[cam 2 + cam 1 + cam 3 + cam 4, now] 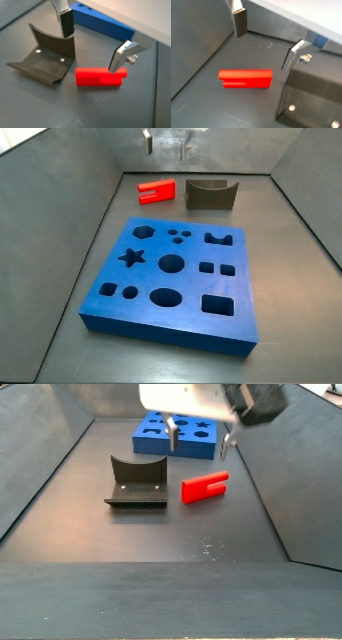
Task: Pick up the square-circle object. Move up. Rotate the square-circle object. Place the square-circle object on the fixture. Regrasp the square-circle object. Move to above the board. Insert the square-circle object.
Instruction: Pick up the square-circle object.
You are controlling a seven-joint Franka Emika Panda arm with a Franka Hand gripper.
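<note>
The square-circle object, a small red flat block, lies on the dark floor in both side views [158, 192] [205, 487] and in both wrist views [246, 78] [100, 77]. The dark fixture [210, 194] [136, 482] stands right beside it and also shows in both wrist views [314, 100] [47, 57]. The blue board [174, 278] [178, 436] [100, 22] lies apart from them. My gripper [266, 40] [92, 41] [167, 143] [201, 436] hangs above the red block, open and empty, with nothing between its fingers [240, 22].
Grey walls [80, 198] enclose the dark floor on all sides. The board's cut-outs, among them a star, circles and squares, are all unfilled.
</note>
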